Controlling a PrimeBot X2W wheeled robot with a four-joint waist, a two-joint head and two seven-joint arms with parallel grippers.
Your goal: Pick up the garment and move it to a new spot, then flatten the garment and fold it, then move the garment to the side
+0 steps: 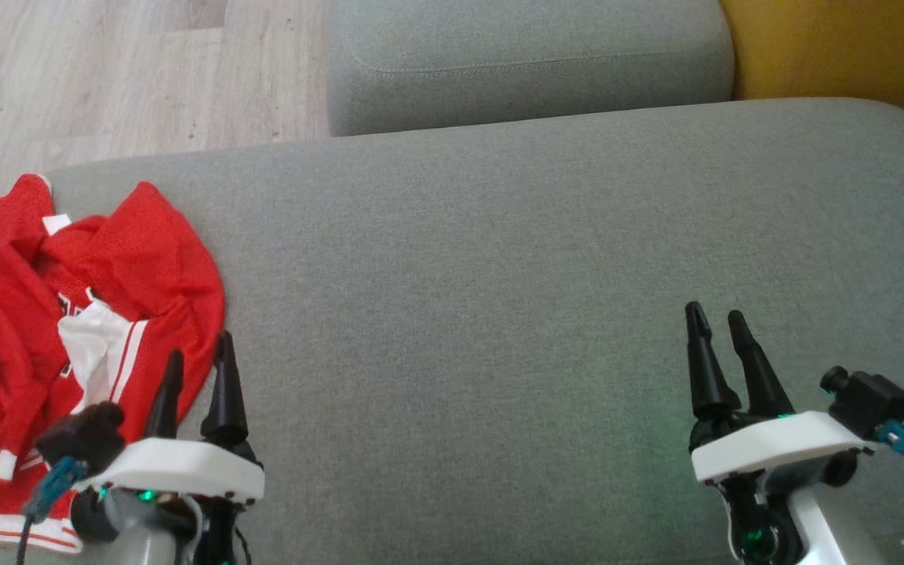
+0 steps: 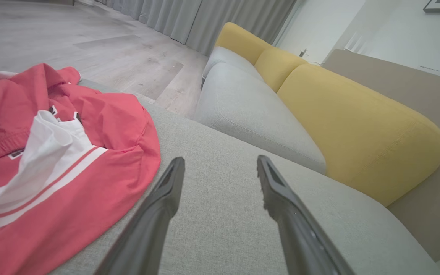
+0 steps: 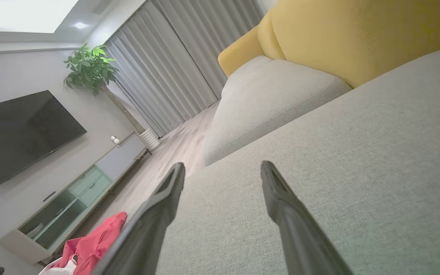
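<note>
garment (image 1: 67, 314): crumpled, cushion's (image 1: 499, 275) left end | left hand (image 1: 200, 345): spread, empty, above that end | right hand (image 1: 714, 311): spread, empty, cushion's right | step, likely pick-up: best pinch a thick fold, lift clear, carry to mid-cushion

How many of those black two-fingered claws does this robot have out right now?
2. The left gripper sits lower left, beside the crumpled red-and-white mesh garment; the right gripper lower right, above the grey fabric sofa cushion. Both open.
</note>
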